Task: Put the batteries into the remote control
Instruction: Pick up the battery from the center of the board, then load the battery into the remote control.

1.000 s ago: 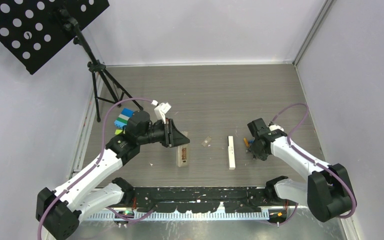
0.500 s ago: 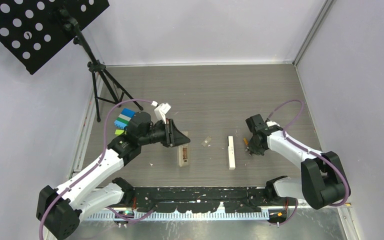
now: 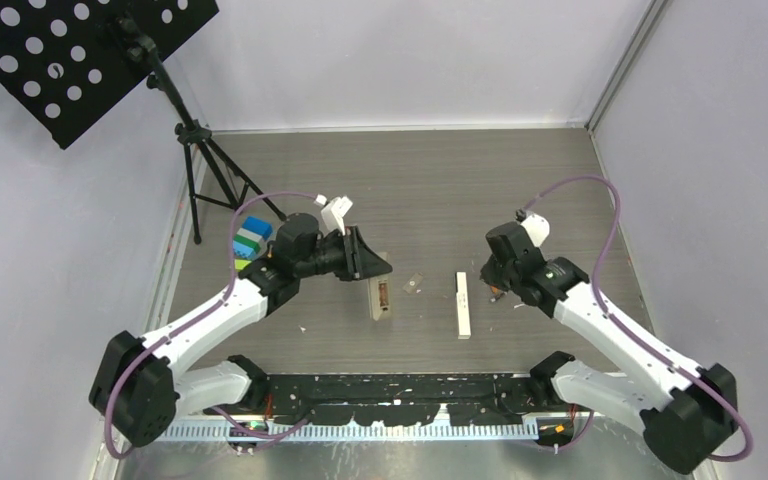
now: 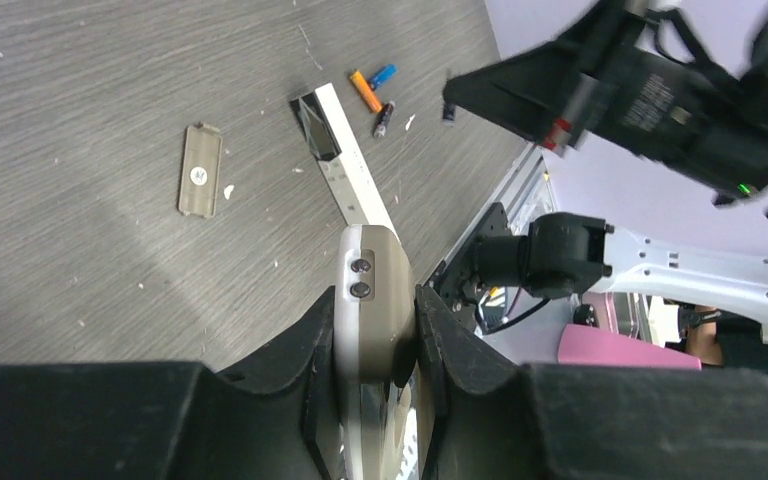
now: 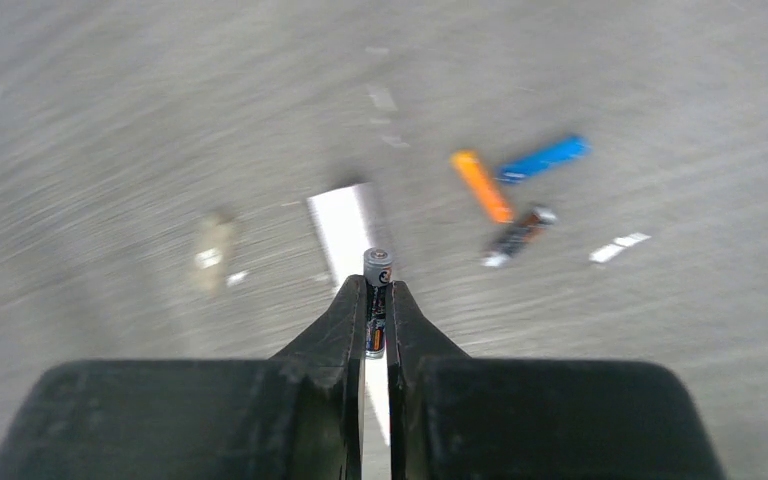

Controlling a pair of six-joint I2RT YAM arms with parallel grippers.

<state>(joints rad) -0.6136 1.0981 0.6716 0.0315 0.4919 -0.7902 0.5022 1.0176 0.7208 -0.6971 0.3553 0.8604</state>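
Note:
My left gripper [image 3: 373, 268] is shut on the beige remote [image 3: 381, 298] and holds it tilted above the table; in the left wrist view the remote [image 4: 370, 250] sits between both fingers. My right gripper [image 5: 377, 297] is shut on a dark and silver battery [image 5: 377, 265], held above the table. Below it lie an orange battery [image 5: 482, 185], a blue one [image 5: 543, 158] and a dark one [image 5: 518, 235]. They also show in the left wrist view: orange [image 4: 365, 90], blue [image 4: 383, 75], dark [image 4: 384, 118]. In the top view my right gripper [image 3: 493, 283] hangs right of the white remote.
A white remote [image 3: 463, 305] lies between the arms, with a loose battery cover [image 3: 415, 284] to its left. Coloured toy blocks [image 3: 250, 235] sit at the left behind my left arm. A music stand's tripod [image 3: 200, 150] stands at the back left.
My right gripper has risen from the battery pile with a battery in it and turned its wrist. My left gripper has carried the beige remote a little to the right.

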